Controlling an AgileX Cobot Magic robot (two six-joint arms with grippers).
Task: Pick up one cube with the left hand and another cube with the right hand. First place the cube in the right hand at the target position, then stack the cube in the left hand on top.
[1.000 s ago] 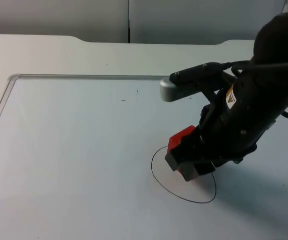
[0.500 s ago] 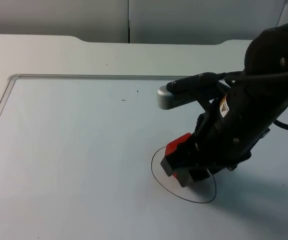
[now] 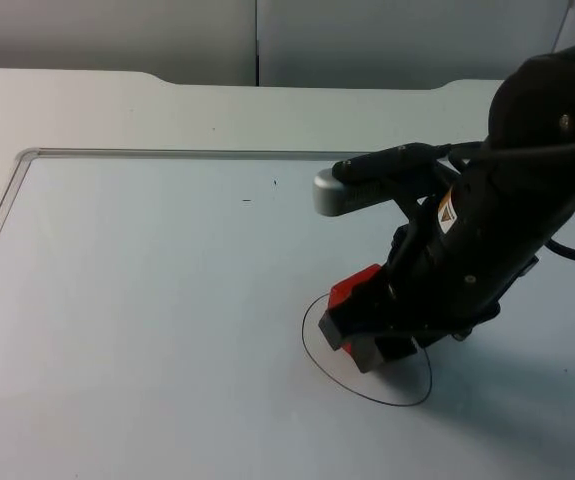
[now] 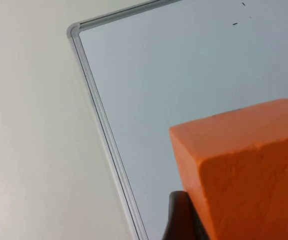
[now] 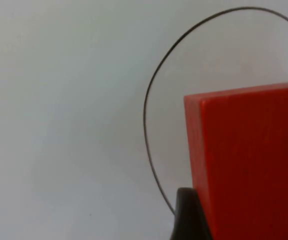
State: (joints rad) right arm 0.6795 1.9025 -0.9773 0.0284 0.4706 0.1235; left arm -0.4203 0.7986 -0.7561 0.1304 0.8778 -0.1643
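Observation:
My right gripper is shut on a red cube and holds it low over the black drawn circle on the white table. In the right wrist view the red cube sits inside the circle's line, with one black fingertip against its side. Whether the cube touches the table I cannot tell. In the left wrist view an orange cube is held in my left gripper, shut on it, with a dark fingertip at its edge, high above the table.
A raised grey border frames the white board; its corner lies below the left gripper. The grey partition wall closes the far side. The right arm covers the table's right part.
The right gripper has come down and slightly left with the red cube, closer to the circle; in the last half second it has hardly moved.

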